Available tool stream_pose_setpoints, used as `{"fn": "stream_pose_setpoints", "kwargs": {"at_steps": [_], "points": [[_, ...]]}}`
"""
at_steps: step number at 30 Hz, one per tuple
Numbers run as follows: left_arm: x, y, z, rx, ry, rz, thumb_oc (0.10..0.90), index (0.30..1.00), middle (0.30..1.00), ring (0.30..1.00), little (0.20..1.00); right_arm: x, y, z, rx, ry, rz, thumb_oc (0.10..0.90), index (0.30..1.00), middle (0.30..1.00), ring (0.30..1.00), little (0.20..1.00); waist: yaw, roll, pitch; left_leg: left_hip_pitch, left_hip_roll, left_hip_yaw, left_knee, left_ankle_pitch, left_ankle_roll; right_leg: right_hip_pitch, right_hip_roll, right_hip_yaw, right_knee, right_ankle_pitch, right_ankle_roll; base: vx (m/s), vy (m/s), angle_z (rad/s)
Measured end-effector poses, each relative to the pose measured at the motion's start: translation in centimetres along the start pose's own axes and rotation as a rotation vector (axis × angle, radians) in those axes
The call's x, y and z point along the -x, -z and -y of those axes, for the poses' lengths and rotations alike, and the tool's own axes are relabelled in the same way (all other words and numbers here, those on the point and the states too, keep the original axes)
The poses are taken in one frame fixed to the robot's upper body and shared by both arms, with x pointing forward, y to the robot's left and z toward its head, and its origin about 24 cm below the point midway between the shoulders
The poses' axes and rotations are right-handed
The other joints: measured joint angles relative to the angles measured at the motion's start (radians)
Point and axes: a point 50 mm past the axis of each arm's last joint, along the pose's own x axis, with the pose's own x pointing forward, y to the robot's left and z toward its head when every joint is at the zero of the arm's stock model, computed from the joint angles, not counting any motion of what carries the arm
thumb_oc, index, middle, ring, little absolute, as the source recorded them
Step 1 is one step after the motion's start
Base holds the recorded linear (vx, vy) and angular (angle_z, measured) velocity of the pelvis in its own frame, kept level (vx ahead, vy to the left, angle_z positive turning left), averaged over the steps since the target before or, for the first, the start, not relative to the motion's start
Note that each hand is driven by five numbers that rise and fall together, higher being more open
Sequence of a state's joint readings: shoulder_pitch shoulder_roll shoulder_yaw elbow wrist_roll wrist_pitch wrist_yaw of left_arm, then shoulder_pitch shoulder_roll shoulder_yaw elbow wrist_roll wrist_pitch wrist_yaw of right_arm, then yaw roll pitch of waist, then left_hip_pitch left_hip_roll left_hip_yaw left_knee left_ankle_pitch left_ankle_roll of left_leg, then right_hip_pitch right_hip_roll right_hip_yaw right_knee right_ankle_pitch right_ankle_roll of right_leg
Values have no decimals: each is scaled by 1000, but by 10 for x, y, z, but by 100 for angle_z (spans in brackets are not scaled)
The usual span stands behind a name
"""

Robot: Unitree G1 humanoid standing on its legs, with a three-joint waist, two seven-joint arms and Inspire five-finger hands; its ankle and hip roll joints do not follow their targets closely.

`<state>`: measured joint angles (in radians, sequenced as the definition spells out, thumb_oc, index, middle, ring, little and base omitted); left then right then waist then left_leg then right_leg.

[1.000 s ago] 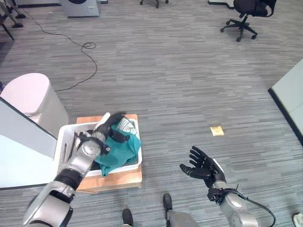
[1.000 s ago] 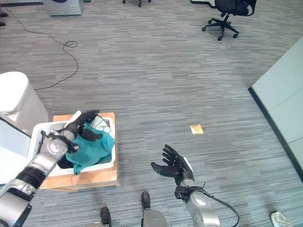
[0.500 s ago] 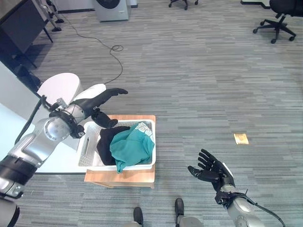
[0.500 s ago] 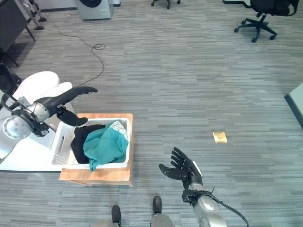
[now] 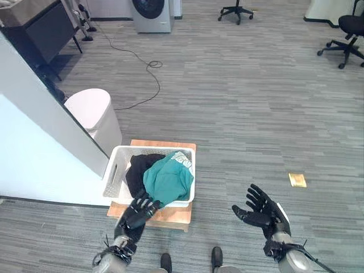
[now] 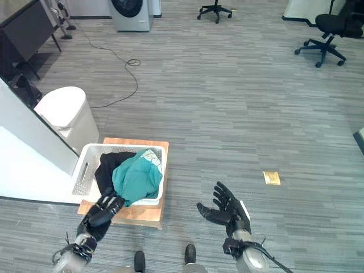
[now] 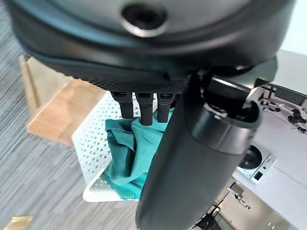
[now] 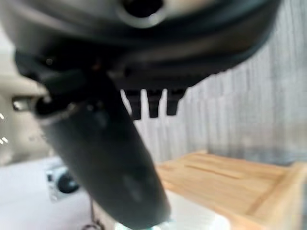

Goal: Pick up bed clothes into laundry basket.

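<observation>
A white laundry basket (image 5: 115, 176) stands on a low wooden platform (image 5: 170, 212) beside a white wall panel. Inside it lie a teal cloth (image 5: 168, 179), draped over the front rim, and a black cloth (image 5: 136, 169) next to it. My left hand (image 5: 139, 210) hovers low just before the basket's front edge, open, fingers straight and holding nothing. In the left wrist view its fingers (image 7: 139, 106) point at the teal cloth (image 7: 125, 154). My right hand (image 5: 261, 208) hangs open over the carpet to the basket's right, palm empty.
The white wall panel fills the left side. A white round bin (image 5: 94, 116) stands behind the basket. A washing machine (image 5: 152, 8) and a floor cable (image 5: 149, 68) lie far back. An office chair (image 5: 348, 31) stands far right, and a yellow note (image 5: 297, 180) lies on the carpet.
The camera has shifted. My left hand left the clothes in the basket, rose over its far left corner, then dropped low before the front edge. The right hand stayed open.
</observation>
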<state>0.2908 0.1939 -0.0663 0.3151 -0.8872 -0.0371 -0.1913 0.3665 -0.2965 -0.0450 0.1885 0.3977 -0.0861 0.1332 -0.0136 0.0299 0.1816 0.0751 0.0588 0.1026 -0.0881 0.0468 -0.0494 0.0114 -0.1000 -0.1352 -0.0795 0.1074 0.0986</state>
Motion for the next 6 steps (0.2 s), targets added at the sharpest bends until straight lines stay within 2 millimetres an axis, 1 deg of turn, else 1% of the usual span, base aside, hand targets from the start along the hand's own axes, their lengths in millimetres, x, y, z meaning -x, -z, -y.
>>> {"fn": "stream_pose_setpoints", "kwargs": {"at_steps": [3,4,6], "points": [[-2,-1,2,15,5,7,800,900,900,900,900,7,16,0,3,-14,-71,800,900,900,900,900,-2,0,0,1,-1,-2,0,1,1,0,-2,-2,3,0,0,0,0,0],[-5,-2,5,13,15,9,800,900,900,900,900,8,19,-2,6,-22,-85,800,900,900,900,900,-2,0,-1,1,-2,-3,0,1,2,1,-3,-3,4,0,0,0,0,0],[-8,-3,9,10,23,14,800,900,900,900,900,5,18,-6,-1,-33,-79,800,900,900,900,900,-1,1,-1,2,-2,-4,0,2,3,2,-3,-5,4,0,0,-2,1,2]]}}
